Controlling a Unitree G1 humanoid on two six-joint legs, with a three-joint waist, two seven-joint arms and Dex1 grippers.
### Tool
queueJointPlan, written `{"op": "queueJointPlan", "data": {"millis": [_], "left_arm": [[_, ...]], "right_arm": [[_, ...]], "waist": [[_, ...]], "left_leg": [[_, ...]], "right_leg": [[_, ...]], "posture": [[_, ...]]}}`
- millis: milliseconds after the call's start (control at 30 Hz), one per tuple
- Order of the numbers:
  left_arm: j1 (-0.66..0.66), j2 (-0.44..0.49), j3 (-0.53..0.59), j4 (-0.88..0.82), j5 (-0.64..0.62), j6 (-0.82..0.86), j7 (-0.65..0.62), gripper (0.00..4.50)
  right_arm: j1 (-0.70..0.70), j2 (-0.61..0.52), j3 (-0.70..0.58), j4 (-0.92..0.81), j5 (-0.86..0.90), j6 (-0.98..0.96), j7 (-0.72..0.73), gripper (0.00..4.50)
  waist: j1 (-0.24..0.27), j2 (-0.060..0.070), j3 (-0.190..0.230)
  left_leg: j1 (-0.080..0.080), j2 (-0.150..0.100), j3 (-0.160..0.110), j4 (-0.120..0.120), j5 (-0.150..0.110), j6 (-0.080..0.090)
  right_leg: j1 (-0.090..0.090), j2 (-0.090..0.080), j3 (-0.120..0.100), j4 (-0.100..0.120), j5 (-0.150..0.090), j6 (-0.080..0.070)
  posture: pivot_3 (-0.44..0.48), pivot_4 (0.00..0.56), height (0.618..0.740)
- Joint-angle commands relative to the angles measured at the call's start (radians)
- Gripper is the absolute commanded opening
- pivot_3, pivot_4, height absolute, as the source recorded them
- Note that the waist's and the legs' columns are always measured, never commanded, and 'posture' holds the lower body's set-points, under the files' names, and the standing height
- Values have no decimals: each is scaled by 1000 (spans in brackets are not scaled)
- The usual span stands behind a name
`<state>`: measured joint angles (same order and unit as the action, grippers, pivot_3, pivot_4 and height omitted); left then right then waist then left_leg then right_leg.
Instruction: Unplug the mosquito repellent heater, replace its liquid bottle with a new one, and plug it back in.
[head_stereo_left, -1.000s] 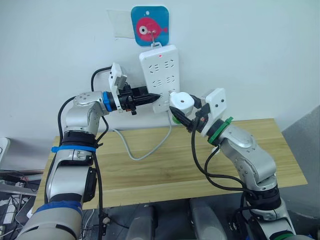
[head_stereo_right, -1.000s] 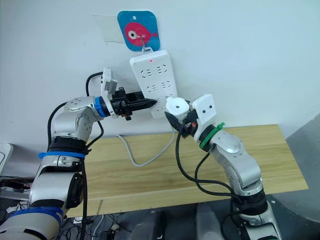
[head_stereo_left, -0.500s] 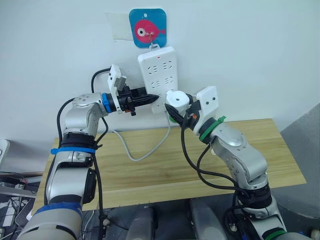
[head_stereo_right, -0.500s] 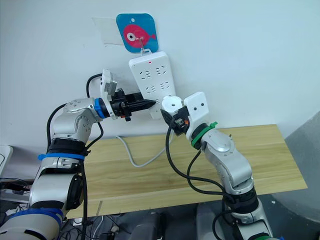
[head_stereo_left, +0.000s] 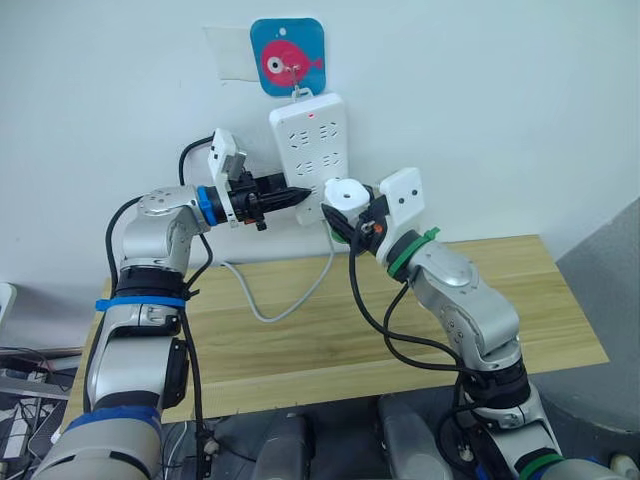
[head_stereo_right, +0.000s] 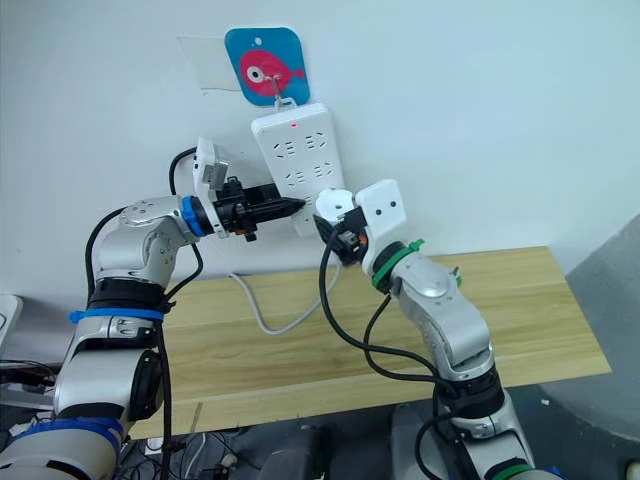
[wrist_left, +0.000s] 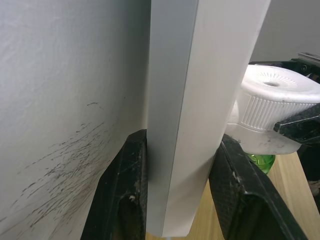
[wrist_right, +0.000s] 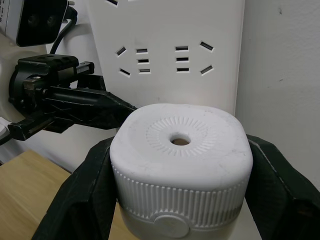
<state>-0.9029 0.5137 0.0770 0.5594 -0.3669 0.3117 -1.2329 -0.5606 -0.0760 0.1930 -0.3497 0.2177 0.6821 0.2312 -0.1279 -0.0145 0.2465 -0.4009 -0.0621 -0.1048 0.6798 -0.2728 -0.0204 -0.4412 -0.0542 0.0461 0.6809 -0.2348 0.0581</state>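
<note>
Our right gripper (head_stereo_left: 348, 214) is clamped on the heater (wrist_right: 180, 150), holding it against the lower part of the power strip (head_stereo_left: 311, 150) hanging on the wall above the desk (head_stereo_left: 330, 320). Our left gripper (head_stereo_left: 290, 195) pinches the strip's edge, one finger (wrist_left: 125, 195) behind it and one in front.

A plain white wall (head_stereo_left: 520, 100) fills the back of the scene, evenly lit. A blue square hook plate with a pink fish (head_stereo_left: 287, 56) is stuck to it, beside a clear patch of tape (head_stereo_left: 226, 54). Below stands a light wooden tabletop (head_stereo_left: 300, 340) pushed against the wall. A grey surface (head_stereo_left: 610, 290) shows at the right edge.
</note>
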Motion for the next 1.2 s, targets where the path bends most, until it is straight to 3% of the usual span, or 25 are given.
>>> {"op": "queueJointPlan", "data": {"millis": [33,500,633,667,900,1200], "left_arm": [[-9,-25,-5,-74,-60,49,-49,1293],[0,-23,9,-72,-47,60,-35,1293],[13,-19,12,-75,-38,56,-33,1293],[15,-17,12,-75,-37,56,-31,1293],[25,-7,7,-69,-34,43,-33,1293],[20,12,6,-14,-13,5,-28,1293]], "right_arm": [[-48,16,-26,46,-39,-37,-45,3027],[-27,6,-10,47,-31,-89,-17,3027],[36,-41,-32,-62,12,-54,24,4391],[49,-60,-42,-91,23,-37,34,4451],[79,-152,-122,-231,123,86,81,4451],[140,-347,-269,-333,466,268,304,4451]], "waist": [[-3,0,-1],[-10,0,-2],[1,-2,-4],[2,-2,-5],[3,-3,-5],[5,-3,-6]], "left_leg": [[0,0,0,0,0,0],[0,0,-1,0,1,-1],[0,-1,-2,0,1,-1],[-1,0,-3,0,1,-1],[-2,-1,-1,-2,1,-3],[-2,0,0,-2,-1,1]], "right_leg": [[0,0,0,0,0,0],[0,0,0,1,0,-1],[1,0,-1,0,0,-1],[0,0,-2,-2,0,-1],[0,-1,-3,-7,0,-1],[0,0,-2,-6,0,-1]], "posture": [[-152,194,740],[-144,193,740],[-144,193,740],[-144,193,740],[-150,189,740],[-165,183,740]]}}
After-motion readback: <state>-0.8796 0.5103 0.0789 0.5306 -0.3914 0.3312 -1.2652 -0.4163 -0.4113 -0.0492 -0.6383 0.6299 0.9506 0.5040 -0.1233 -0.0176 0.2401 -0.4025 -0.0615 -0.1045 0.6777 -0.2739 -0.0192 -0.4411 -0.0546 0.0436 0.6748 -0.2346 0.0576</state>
